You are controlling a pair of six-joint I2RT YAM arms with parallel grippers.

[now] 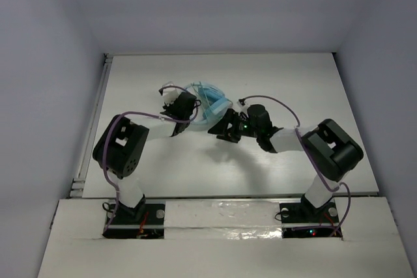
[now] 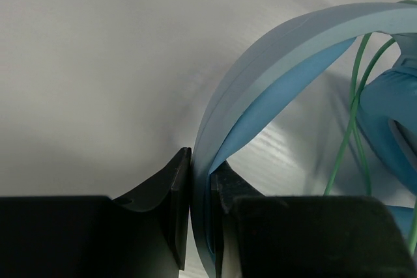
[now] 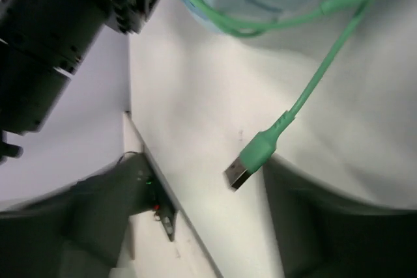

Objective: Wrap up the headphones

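The left gripper [image 2: 201, 226] is clamped tight on the headphones [image 2: 293, 37], its jaws pinching the pale blue headband [image 2: 225, 128] edge-on. The right gripper [image 3: 208, 222] stands with its jaws well apart and holds nothing; the green cable [image 3: 319, 76] hangs down from the headphones, and its USB plug [image 3: 238, 174] dangles free between the two fingers. From above, the headphones [image 1: 210, 103] sit mid-table [image 1: 293, 83], just right of the left gripper [image 1: 177, 110] and just beyond the right gripper [image 1: 225, 129].
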